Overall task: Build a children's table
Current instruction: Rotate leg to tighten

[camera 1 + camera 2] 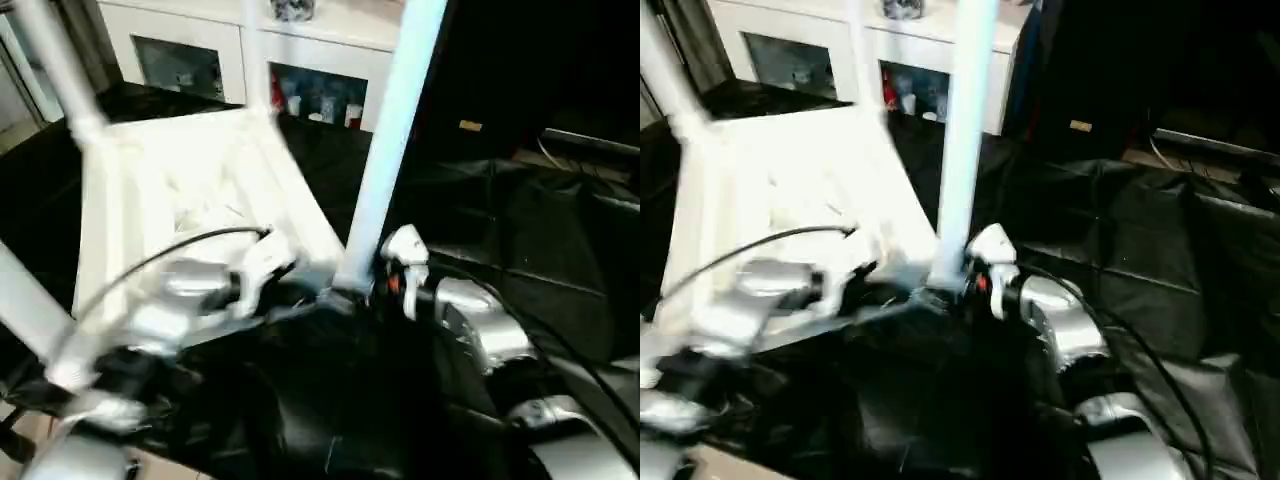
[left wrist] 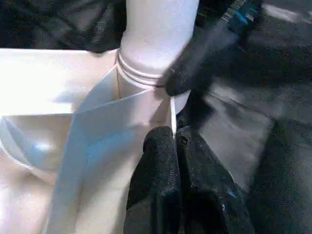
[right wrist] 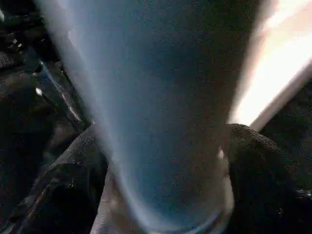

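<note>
lying upside down on a black sheet (image 1: 520, 250), the children's table (image 1: 190, 190) shows its ribbed white underside, tilted a little toward the camera. white plastic all over. tube legs stand up from its corner sockets: one at the far left corner (image 1: 55, 60), one low at the left edge (image 1: 20, 300), and the near right leg (image 1: 395, 130), which rises out of the frame's top. behind the table, a white cabinet (image 1: 250, 60) with glass doors, small items inside too blurred to name.

left gripper (image 2: 173, 146): head views give its silver forearm, a cable, and its white housing and dark fingers at the tabletop's near edge; the left wrist view shows the black fingers pressed together, nipping the thin upright rim of the tabletop just beside the corner socket. same view shows the ringed collar at the foot of the near right leg (image 2: 156, 44), seated in the socket, and a black fingertip (image 2: 183, 80) of the other gripper touching that collar.

right gripper (image 3: 165, 195): right wrist view has the leg very close and blurred, one black finger (image 3: 258, 165) on each side of the tube. fingers spread around the leg; gripping or slack, cannot tell.
</note>
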`<state>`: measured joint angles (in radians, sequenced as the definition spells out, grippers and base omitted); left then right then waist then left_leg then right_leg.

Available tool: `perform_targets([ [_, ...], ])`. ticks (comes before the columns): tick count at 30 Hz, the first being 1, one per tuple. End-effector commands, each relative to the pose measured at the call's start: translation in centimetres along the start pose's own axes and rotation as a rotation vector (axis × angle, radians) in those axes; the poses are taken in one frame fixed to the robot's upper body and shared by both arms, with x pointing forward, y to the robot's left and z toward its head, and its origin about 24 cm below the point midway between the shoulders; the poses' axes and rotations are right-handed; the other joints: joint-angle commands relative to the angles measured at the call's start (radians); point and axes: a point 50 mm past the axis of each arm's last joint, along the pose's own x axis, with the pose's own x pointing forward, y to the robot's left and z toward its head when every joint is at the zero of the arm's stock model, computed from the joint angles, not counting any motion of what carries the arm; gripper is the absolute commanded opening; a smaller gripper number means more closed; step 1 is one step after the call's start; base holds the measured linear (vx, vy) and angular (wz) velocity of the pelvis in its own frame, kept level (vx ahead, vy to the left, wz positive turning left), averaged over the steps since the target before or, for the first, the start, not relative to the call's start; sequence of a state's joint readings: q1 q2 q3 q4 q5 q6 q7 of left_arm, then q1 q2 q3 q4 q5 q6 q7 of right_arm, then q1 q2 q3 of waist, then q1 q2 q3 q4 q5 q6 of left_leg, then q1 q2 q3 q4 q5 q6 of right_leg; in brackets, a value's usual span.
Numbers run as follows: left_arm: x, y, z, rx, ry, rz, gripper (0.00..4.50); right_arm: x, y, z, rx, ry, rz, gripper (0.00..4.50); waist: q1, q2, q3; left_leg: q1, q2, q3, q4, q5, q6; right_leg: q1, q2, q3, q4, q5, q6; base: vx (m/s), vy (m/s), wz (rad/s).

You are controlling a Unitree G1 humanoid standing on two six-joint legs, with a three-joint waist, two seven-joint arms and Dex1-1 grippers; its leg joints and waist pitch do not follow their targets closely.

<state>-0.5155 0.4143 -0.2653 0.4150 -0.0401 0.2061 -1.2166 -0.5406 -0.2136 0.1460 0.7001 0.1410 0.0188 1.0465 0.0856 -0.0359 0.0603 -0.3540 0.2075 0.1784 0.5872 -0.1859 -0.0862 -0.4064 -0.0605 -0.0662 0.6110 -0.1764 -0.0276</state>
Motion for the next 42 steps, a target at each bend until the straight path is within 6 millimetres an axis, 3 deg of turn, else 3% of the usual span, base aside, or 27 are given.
perform_targets([
  [1,0.5,-0.2,0.6,0.070,0.031,-0.009,0.00,-0.7,-0.3,0.0,0.006,0.009,0.001,3.78,0.002,0.005,-0.064,0.016,0.033,-0.002,-0.069,-0.204,0.039,0.046,-0.079,0.051,-0.070,-0.225,-0.221,0.000,0.000,0.00],
  [3,0.4,0.0,0.5,0.043,0.029,0.014,0.00,-0.9,-0.4,0.1,0.002,0.009,0.001,3.78,0.003,0.004,-0.062,0.018,0.032,-0.001,-0.069,-0.219,0.031,0.044,-0.079,0.053,-0.073,-0.249,-0.216,0.000,0.000,0.00],
  [7,0.1,-0.1,0.5,-0.007,0.003,0.031,0.00,-0.9,-0.4,0.2,-0.002,0.005,0.001,3.78,0.000,0.002,-0.065,0.009,0.030,-0.005,-0.071,-0.200,0.022,0.052,-0.082,0.052,-0.073,-0.269,-0.196,0.000,0.000,0.00],
  [9,-0.2,-0.4,0.3,-0.018,0.009,0.019,0.54,-0.9,-0.4,0.2,-0.003,0.005,0.004,3.82,0.001,0.002,-0.066,0.008,0.029,-0.005,-0.069,-0.189,0.024,0.051,-0.081,0.053,-0.071,-0.255,-0.198,0.000,0.000,0.00],
  [11,-0.4,-0.6,0.1,-0.020,0.010,0.026,0.56,-0.8,-0.2,0.2,-0.003,0.002,0.008,3.82,-0.003,-0.004,-0.068,0.004,0.029,-0.006,-0.069,-0.165,0.032,0.055,-0.080,0.051,-0.066,-0.225,-0.202,0.000,0.000,0.00],
  [16,-0.8,-0.7,-0.5,-0.012,0.047,0.029,0.99,-0.7,-0.1,0.1,-0.001,0.003,0.019,3.82,-0.002,0.000,-0.068,0.007,0.028,-0.004,-0.067,-0.150,0.043,0.052,-0.076,0.051,-0.062,-0.179,-0.217,0.000,0.000,0.00],
  [25,-1.0,-0.2,-0.7,-0.012,0.047,0.094,0.99,-0.7,0.0,0.1,-0.003,0.003,0.026,3.82,0.000,-0.002,-0.066,0.007,0.028,-0.005,-0.069,-0.180,0.029,0.051,-0.078,0.051,-0.070,-0.242,-0.196,0.000,0.000,0.00],
  [32,0.1,-0.4,-0.8,-0.007,0.023,0.058,0.99,-0.7,0.0,0.1,-0.003,0.005,0.027,3.82,0.001,0.000,-0.069,0.007,0.028,-0.005,-0.068,-0.166,0.030,0.053,-0.078,0.051,-0.065,-0.207,-0.203,0.000,0.000,0.00],
  [40,0.2,-0.1,-1.4,-0.001,0.076,0.039,0.99,-0.8,0.0,0.1,-0.008,0.009,0.029,3.82,0.002,-0.001,-0.066,0.010,0.027,-0.005,-0.070,-0.195,0.023,0.051,-0.079,0.051,-0.072,-0.261,-0.187,0.000,0.000,0.00],
  [41,0.2,-0.2,-1.4,-0.001,0.079,0.034,0.71,-0.8,0.0,0.1,-0.008,0.009,0.029,3.82,0.001,-0.002,-0.067,0.009,0.028,-0.006,-0.070,-0.194,0.022,0.052,-0.079,0.052,-0.072,-0.264,-0.185,0.000,0.000,0.00],
  [42,0.2,-0.2,-1.5,-0.001,0.087,0.024,0.71,-0.8,-0.1,0.1,-0.009,0.010,0.029,3.82,0.001,-0.002,-0.066,0.008,0.028,-0.006,-0.070,-0.194,0.022,0.052,-0.080,0.051,-0.073,-0.268,-0.184,0.000,0.000,0.00],
])
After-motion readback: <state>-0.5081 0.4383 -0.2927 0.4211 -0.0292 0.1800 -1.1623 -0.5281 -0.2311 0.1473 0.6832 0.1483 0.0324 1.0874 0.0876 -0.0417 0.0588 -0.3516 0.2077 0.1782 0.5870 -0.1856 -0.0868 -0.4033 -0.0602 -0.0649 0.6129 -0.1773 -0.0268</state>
